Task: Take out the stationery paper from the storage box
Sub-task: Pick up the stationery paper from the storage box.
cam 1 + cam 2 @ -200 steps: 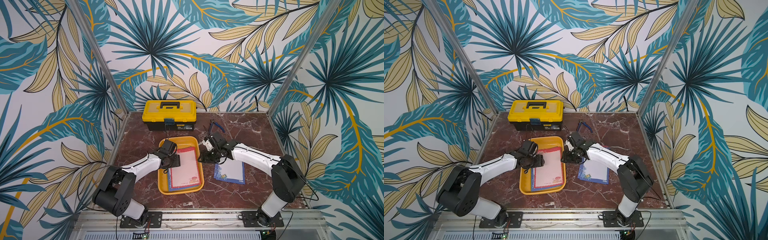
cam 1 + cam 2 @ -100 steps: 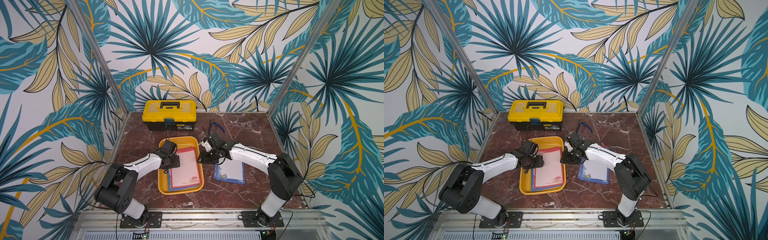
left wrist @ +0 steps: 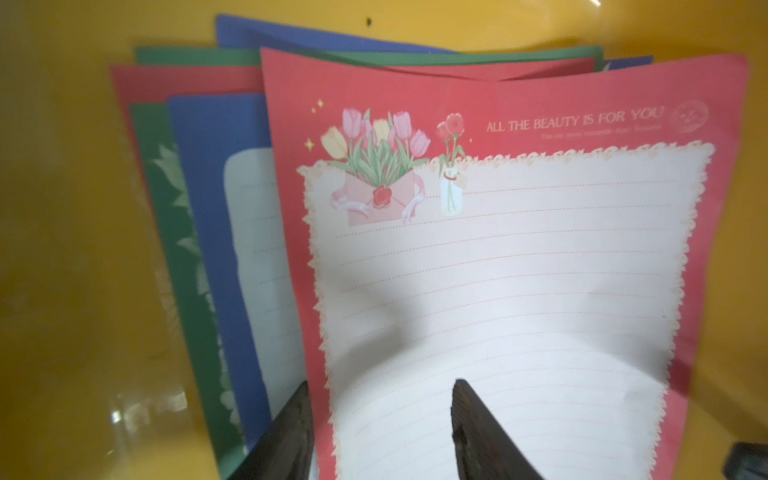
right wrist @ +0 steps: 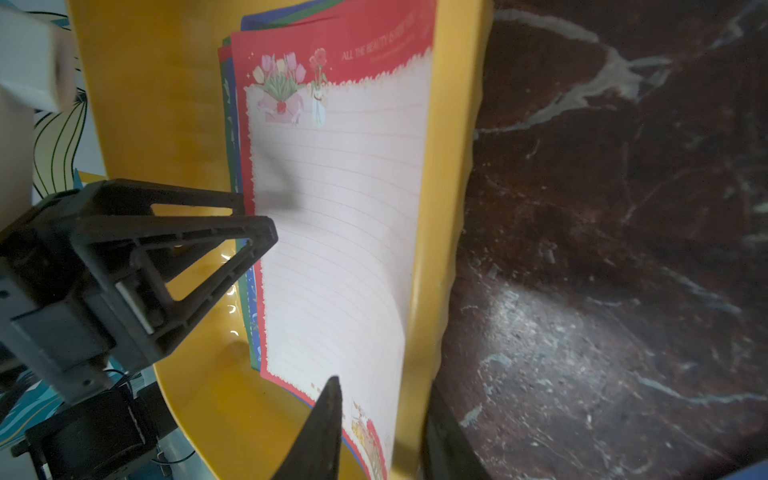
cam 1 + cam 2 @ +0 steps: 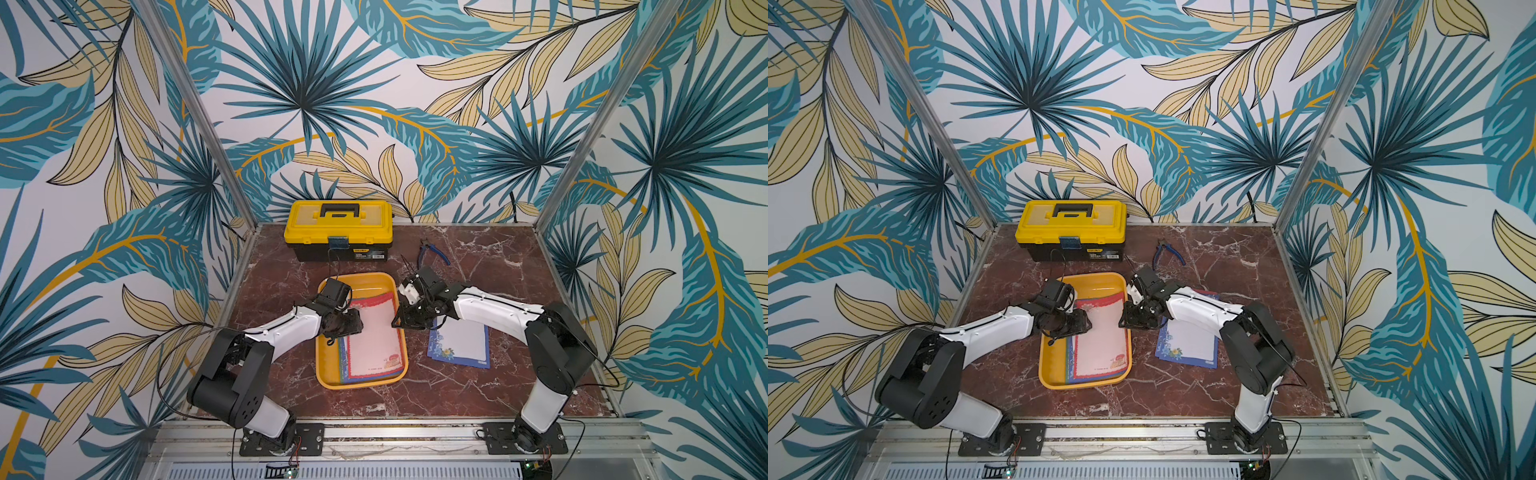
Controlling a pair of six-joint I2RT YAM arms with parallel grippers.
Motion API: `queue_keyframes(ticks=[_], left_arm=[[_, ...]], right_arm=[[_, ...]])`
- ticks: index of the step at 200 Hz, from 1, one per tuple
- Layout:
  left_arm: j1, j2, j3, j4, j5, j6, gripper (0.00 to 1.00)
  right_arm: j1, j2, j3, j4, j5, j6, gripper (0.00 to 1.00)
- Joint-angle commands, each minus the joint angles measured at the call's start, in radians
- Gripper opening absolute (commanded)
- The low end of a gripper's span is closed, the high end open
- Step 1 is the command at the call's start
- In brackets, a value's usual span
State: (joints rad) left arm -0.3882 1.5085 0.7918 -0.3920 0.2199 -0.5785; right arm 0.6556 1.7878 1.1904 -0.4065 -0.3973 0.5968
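storage box (image 5: 360,284): seen in both top views near the middle of the desk (image 5: 498,266), with its long sides running from the front edge toward the back edge.
stationery paper (image 5: 374,338): a fanned stack is laid inside the storage box, toward its right wall.
red-bordered sheet (image 3: 519,270): placed on top of the stack, with one long edge against the box's right wall; blue, green and red margins are shown beneath it on the other side.
blue-bordered sheet (image 5: 459,345): laid flat on the desk just beside the box, toward the right edge, partly covered by the right arm.
left gripper (image 5: 351,326): held inside the box, over the left part of the stack, with its jaws spread. In the left wrist view one finger (image 3: 473,428) is set on the white centre of the red-bordered sheet and the other beside that sheet's edge; the sheet is bowed upward between them.
right gripper (image 5: 398,323): jaws parted astride the box's right wall. One finger (image 4: 324,424) is inside above the red-bordered sheet and the other outside over the desk; a strip of paper is visible between the inner finger and the wall.
toolbox (image 5: 338,228): set at the back edge, left of middle, lid closed.
pliers (image 5: 432,253): laid near the back edge, right of the toolbox.
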Motion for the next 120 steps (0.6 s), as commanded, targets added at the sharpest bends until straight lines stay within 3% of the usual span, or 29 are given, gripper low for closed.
queue_keyframes(ticks=[1, 56, 120], left_arm=[[0.009, -0.042, 0.004, 0.025, 0.053, -0.007, 0.52], [0.049, -0.100, -0.036, 0.072, 0.123, -0.038, 0.45], [0.069, -0.059, -0.051, 0.109, 0.196, -0.038, 0.41]], right_arm=[[0.005, 0.013, -0.010, 0.020, -0.018, 0.011, 0.32], [0.005, 0.014, -0.011, 0.024, -0.021, 0.012, 0.31], [0.006, 0.022, -0.004, 0.037, -0.042, 0.019, 0.31]])
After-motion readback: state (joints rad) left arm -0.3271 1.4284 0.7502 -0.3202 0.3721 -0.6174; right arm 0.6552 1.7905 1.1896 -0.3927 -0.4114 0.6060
